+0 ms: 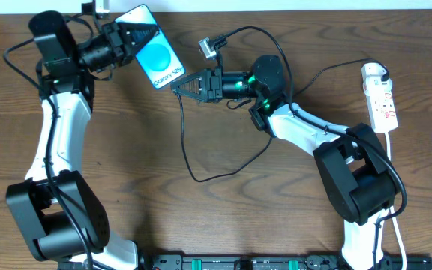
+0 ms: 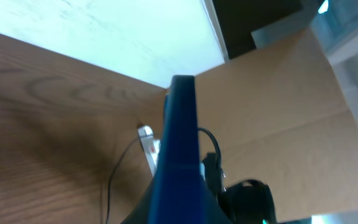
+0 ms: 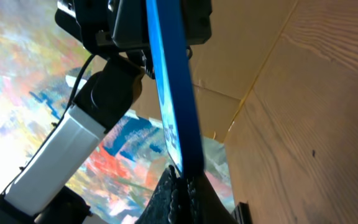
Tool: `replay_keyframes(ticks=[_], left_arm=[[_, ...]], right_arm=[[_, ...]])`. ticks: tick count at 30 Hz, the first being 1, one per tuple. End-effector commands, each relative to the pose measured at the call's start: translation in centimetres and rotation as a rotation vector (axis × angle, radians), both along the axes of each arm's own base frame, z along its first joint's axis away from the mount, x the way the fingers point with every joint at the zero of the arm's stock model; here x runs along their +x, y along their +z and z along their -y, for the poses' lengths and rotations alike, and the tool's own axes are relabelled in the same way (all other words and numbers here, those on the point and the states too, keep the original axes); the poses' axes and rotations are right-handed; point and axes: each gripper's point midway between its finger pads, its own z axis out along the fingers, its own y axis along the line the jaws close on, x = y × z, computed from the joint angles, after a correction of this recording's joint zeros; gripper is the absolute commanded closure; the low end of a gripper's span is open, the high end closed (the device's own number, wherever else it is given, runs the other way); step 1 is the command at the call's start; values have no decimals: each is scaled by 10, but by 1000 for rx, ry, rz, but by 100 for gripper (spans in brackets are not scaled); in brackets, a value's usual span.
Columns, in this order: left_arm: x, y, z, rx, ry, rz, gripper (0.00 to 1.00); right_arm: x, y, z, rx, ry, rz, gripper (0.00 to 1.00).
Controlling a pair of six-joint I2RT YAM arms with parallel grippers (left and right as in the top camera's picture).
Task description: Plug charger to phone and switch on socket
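Observation:
My left gripper [image 1: 131, 37] is shut on the phone [image 1: 156, 54] and holds it off the table at the back, blue screen up. In the left wrist view the phone [image 2: 179, 143] stands edge-on. My right gripper [image 1: 177, 87] is shut, its tip at the phone's lower end. The thin black charger [image 1: 190, 161] cable leads into its fingertips, and the plug tip itself is hidden. Seen from the right wrist, the phone [image 3: 173, 93] meets the right gripper [image 3: 182, 177] at its bottom edge. The white socket [image 1: 381, 97] lies at the far right.
The right gripper's small grey wrist camera sits beside the phone with a black cable arching over the right arm. The charger cable loops across the middle of the wooden table [image 1: 223, 217]. A white cord [image 1: 391, 161] runs from the socket toward the front.

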Motion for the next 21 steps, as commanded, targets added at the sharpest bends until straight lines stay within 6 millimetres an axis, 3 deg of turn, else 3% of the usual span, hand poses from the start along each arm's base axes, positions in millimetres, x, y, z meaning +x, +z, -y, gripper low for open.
replay_keyframes(ticks=[1,15,18,21], left_arm=[[-32,11,14,-42,-205,21,93],[-26,10,7,-35,-157,19,93],[-22,9,0,-33,-127,15,93],[-16,9,-15,-49,-70,-30,92]], right_arm=[[25,17,12,38,-108,78,99],[-6,7,12,-4,69,145,99],[-10,-8,11,-50,105,107,99],[-7,-45,8,-155,96,14,99]])
